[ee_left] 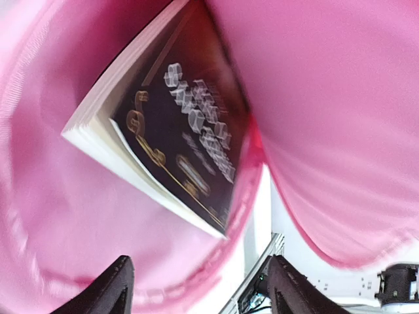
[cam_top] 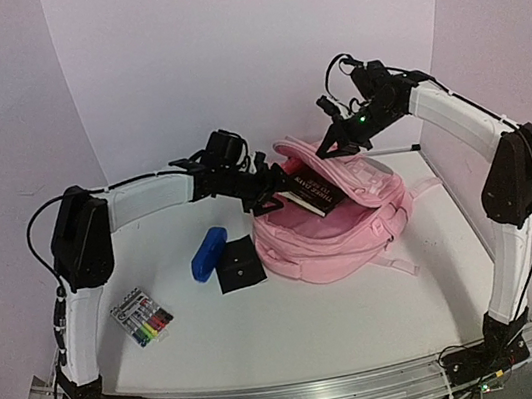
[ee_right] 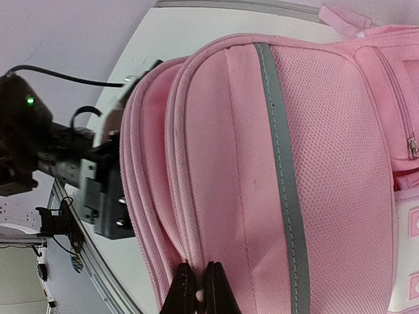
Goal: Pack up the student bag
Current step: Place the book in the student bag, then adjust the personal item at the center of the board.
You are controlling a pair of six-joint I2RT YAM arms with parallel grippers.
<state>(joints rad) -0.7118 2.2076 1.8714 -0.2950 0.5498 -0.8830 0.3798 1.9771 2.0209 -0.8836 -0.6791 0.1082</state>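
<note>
- Nearest us, on the white table (cam_top: 318,338), a pack of coloured markers (cam_top: 143,317) lies close to the left arm's lower link.
- Farther in, we see a blue oblong object (cam_top: 209,254) and a flat black square (cam_top: 239,264) just beside each other, left of the bag.
- The student bag (cam_top: 335,219) lies on the table right of centre. Its main pocket gapes toward the left, and a dark-covered book (cam_top: 311,195) sits partly inside the mouth.
- The left gripper (ee_left: 200,291) is at that mouth — its jaws stand wide apart with nothing between them. The book lies beyond the fingertips (ee_left: 114,288), clear of them, against the pink lining.
- Farthest back, the right gripper (ee_right: 196,294) is pinched tight on the fabric at the bag's zip edge — from overhead we see it holding the upper flap lifted above the book.
</note>
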